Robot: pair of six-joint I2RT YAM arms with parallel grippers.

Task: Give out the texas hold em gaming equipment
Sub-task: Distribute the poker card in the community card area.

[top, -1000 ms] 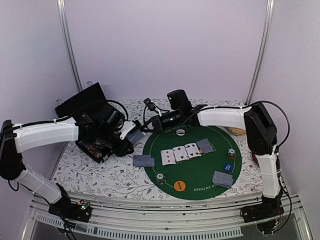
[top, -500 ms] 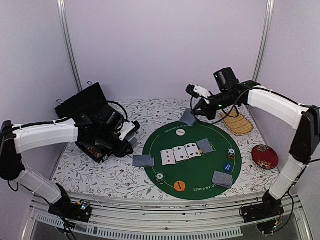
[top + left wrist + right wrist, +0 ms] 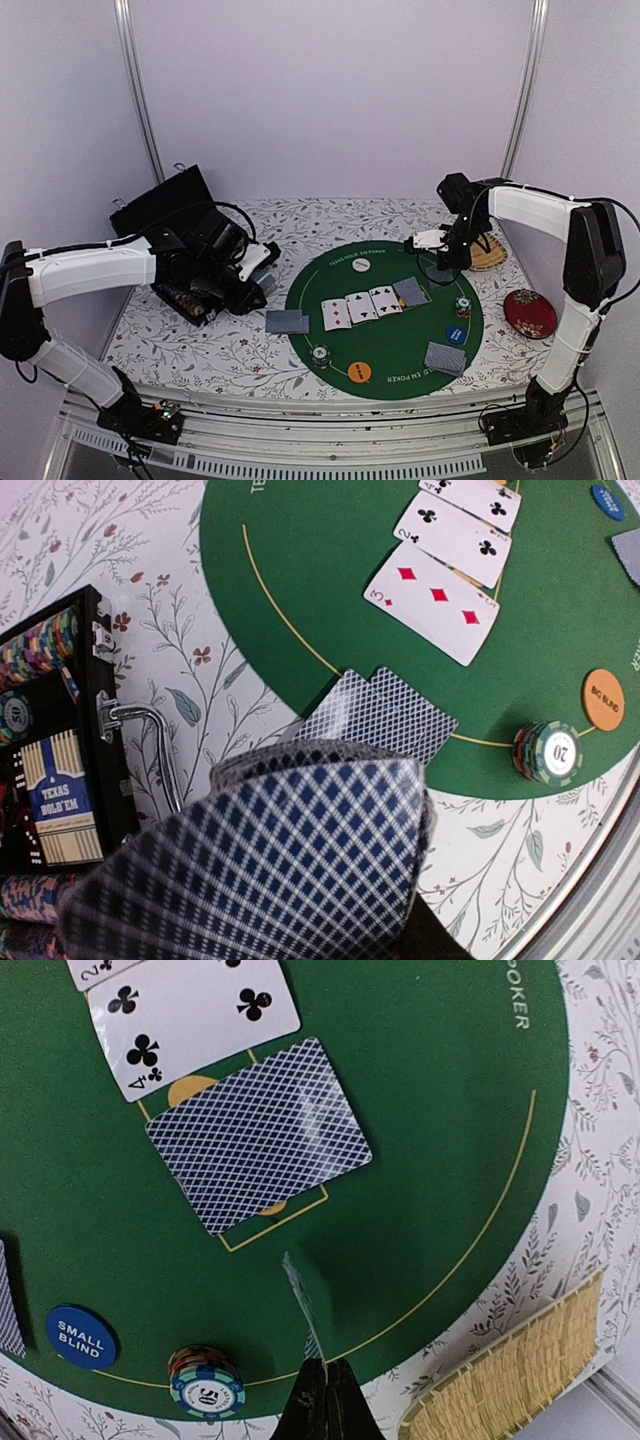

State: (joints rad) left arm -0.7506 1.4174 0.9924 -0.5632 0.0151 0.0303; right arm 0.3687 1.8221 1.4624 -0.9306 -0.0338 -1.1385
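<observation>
A single card (image 3: 298,1285), pinched edge-on by the pressed-together right hand (image 3: 322,1388) above the green mat's (image 3: 430,1160) far-right part while the deck (image 3: 280,870) is clamped by the left hand (image 3: 258,268) off its left edge, could be twisted loose onto the chip stack (image 3: 205,1388).

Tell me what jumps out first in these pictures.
A round green mat fills the middle of the table, with three face-up cards in a row. The left jaws grip a stack of blue-checked cards beside an open black case; the right jaws pinch one card over the mat's far right part.
</observation>
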